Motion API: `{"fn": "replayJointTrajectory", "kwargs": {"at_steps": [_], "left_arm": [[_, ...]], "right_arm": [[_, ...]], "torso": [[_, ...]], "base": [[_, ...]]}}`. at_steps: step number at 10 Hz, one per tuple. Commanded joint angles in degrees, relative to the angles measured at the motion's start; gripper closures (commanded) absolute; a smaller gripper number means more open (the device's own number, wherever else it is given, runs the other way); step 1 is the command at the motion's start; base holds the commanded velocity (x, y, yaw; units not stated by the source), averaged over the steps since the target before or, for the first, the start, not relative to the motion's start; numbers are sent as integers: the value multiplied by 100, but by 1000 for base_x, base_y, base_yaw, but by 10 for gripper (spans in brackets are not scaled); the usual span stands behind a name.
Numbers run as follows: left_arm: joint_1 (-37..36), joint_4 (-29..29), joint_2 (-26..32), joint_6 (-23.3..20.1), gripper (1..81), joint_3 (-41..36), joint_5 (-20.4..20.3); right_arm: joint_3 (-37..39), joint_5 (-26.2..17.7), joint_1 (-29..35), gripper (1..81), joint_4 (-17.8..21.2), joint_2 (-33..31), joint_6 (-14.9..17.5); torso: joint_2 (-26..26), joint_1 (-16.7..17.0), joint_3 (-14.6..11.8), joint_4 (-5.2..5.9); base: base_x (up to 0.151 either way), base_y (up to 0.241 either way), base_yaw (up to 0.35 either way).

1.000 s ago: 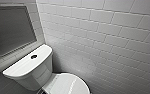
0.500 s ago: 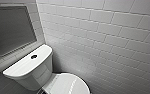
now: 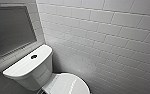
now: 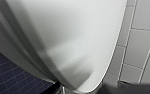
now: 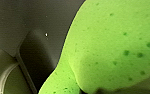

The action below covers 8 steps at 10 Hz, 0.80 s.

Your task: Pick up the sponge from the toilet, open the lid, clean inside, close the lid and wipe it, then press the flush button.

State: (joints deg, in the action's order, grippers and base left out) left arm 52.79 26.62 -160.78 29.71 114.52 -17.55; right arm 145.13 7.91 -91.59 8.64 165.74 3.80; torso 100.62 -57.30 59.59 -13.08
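Right hand is holding the sponge, as far as I'm judging. It's sitting right up against that wrist, hanging over dark floor and resting on nothing I can see. So the sponge is off the toilet and at the right hand. Left hand: can't tell whether it's wide or narrow.

Key relation: lid is lying down, closed, with its long axis running from the tank out toward the robot. Left wrist is looking at a white rounded edge from close by, with tiled wall beyond it and floor below. So I'm placing the left hand just beside the toilet's rounded edge. Can't tell whether that white surface is lid or bowl.

Left hand is reading as the nearer one to the lid edge. Right hand is carrying the sponge, and I can't place it against the lid. Flush button is sitting mid tank top, probably past the lid from both hands.

Counting: one sponge, one toilet, one lid, one flush button. Lid isn't opened yet, by the look of it.
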Motion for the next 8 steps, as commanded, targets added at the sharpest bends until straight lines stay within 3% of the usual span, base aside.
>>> {"fn": "replayJointTrajectory", "kwargs": {"at_steps": [1,8], "left_arm": [[-739,89,151,-97,10,229,-292],[-826,27,986,167,10,-658,-547]], "right_arm": [[-38,-317,101,811,6,-12,-2],[-30,-317,74,811,6,-12,-11]], "torso": [[0,0,0,0],[0,0,0,0]], "base": [[0,0,0],[0,0,0]]}}
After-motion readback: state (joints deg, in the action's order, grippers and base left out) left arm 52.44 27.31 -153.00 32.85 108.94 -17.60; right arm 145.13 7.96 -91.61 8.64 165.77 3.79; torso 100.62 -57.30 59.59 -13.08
